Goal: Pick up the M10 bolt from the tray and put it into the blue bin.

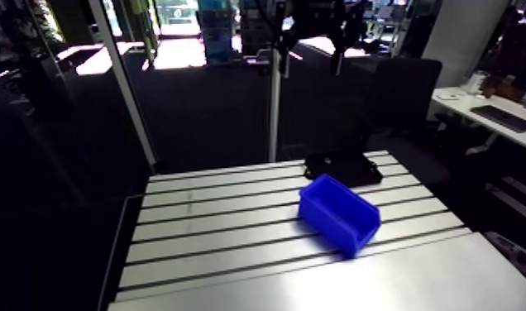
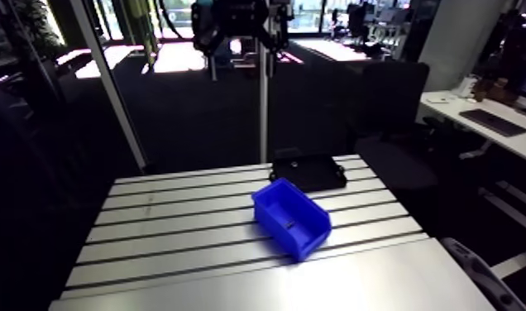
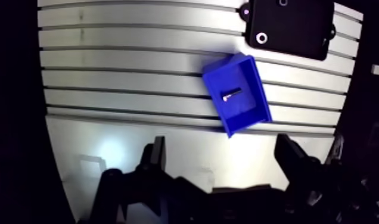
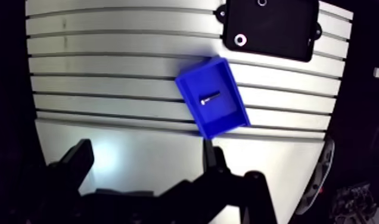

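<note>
In the arm view the blue bin (image 1: 339, 213) is noted mid-table (image 1: 217, 248), the black tray (image 1: 342, 168) just behind at the far edge, open surface nearer; in the wrist view the gripper (image 3: 221, 149) is seen with jaws apart and empty, the M10 bolt (image 3: 231, 93) lying inside the bin, ahead, well apart.

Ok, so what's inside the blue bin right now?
One small bolt lies on the floor of the blue bin, near the middle. The wrist view shows nothing else inside; only a thin strip along the walls could be hidden.
</note>
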You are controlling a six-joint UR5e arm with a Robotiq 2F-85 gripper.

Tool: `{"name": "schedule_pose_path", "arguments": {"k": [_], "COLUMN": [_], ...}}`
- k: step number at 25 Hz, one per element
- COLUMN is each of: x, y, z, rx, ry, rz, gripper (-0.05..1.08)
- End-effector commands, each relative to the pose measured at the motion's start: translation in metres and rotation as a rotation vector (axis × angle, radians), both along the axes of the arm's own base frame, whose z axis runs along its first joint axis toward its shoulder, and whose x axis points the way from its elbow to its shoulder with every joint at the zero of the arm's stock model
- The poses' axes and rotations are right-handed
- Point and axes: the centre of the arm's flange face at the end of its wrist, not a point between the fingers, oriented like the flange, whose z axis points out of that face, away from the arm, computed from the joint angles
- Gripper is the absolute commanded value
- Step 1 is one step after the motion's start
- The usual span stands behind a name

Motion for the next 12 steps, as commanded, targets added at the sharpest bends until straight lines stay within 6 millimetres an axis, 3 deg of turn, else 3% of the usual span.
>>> {"name": "schedule_pose_path", "arguments": {"k": [1, 4, 12], "x": [0.001, 0.004, 0.019], "y": [-0.011, -0.019, -0.015], "z": [0.012, 0.019, 0.038], "rx": [0.005, 0.009, 0.0], "ry": [-0.035, -0.026, 0.012], "rz": [-0.037, -0.053, -0.085], "gripper": [0.01, 0.01, 0.01]}}
